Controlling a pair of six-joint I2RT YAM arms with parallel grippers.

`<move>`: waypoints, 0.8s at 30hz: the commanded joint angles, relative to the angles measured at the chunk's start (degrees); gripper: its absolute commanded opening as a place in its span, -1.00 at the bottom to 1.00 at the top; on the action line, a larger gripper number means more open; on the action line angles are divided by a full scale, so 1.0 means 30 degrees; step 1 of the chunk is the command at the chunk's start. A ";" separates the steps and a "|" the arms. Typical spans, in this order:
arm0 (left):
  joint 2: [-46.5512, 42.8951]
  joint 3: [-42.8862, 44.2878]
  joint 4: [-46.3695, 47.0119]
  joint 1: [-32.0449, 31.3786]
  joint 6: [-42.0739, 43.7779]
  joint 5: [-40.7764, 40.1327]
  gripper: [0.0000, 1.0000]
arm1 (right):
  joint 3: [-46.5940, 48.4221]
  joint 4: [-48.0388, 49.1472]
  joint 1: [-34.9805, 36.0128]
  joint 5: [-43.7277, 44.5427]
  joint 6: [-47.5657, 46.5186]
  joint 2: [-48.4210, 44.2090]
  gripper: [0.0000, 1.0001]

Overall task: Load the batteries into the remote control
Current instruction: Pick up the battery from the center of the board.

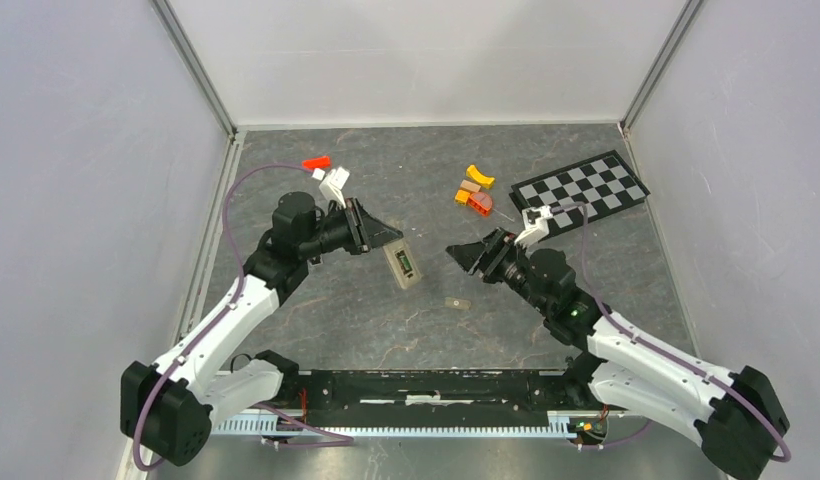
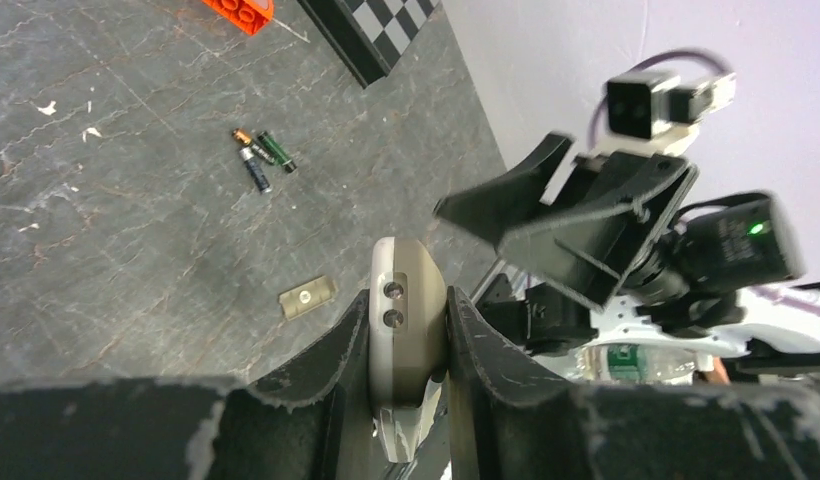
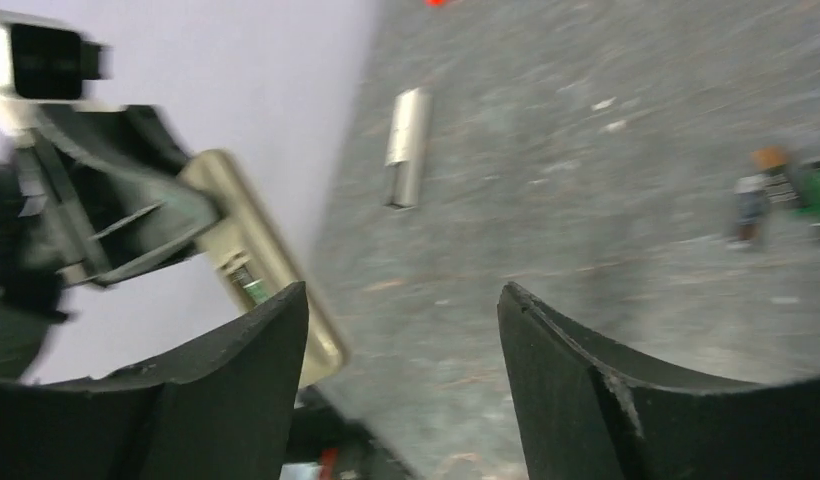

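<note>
My left gripper point(image 1: 379, 232) point(image 2: 409, 294) is shut on one end of the grey-tan remote control point(image 1: 403, 265) point(image 2: 407, 310), which it holds tilted above the table. The recess in its back faces up, with something green inside point(image 3: 252, 289). My right gripper point(image 1: 464, 253) point(image 3: 402, 290) is open and empty, just right of the remote and apart from it. Three loose batteries point(image 2: 260, 156) point(image 3: 774, 186) lie together on the table; the right arm hides them in the top view. A small grey-tan cover plate point(image 1: 457, 302) point(image 2: 306, 297) point(image 3: 407, 146) lies flat, below the gap between the grippers in the top view.
Orange and yellow blocks point(image 1: 474, 190) and a black-and-white checkerboard point(image 1: 581, 190) sit at the back right. A red piece point(image 1: 316, 162) lies at the back left. Grey walls enclose the table on three sides.
</note>
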 commanded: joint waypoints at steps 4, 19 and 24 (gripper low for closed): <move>-0.1184 -0.0739 -0.0009 0.0101 0.2731 0.1165 -0.96 | 0.3939 -1.0787 -0.0058 0.6312 -0.9298 0.0823 0.38; -0.1297 -0.0680 0.2192 0.0116 0.6868 0.5007 -0.96 | 0.6524 -1.0318 -0.2676 0.5265 -1.2809 0.6989 0.22; -0.1513 -0.0995 0.3263 0.0099 0.6751 0.6161 -0.96 | 0.7151 -1.0444 -0.3590 0.3377 -1.4688 0.8132 0.17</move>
